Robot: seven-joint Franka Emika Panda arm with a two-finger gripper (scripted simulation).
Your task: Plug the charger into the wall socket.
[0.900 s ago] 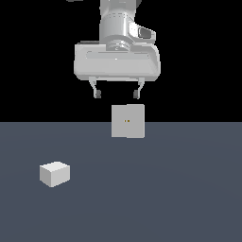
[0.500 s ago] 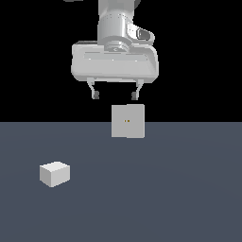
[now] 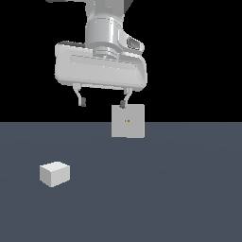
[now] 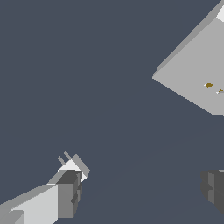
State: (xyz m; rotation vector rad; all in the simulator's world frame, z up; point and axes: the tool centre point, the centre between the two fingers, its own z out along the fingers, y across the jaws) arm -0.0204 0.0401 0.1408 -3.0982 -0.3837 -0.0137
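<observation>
On the dark grey floor [image 3: 179, 198], toward the exterior view's left and nearer the camera: the charger [image 3: 55, 173], one item, a small plain white block, roughly cubic, resting flat, untouched. In the wrist view two short prongs are seen projecting from one of its faces [image 4: 70, 162], partly hidden behind a fingertip.

Farther back, near the middle of the exterior view: the wall socket [image 3: 128, 121], one item, an upright pale grey square slab with two tiny yellowish dots at the centre of its face. It is well apart from the charger.

Above, hanging clear of the floor: the gripper [image 3: 103, 101], fingers spread wide, nothing held between them. One fingertip overlaps the socket's upper edge in the exterior view; whether contact is made cannot be told.

Handling, as judged: the charger is taken to be rigid and light, with smooth flat faces that may slip under a weak pinch. Hold is best taken across two opposite plain side faces, low on the body, the pronged face left free and pointed at the socket.
</observation>
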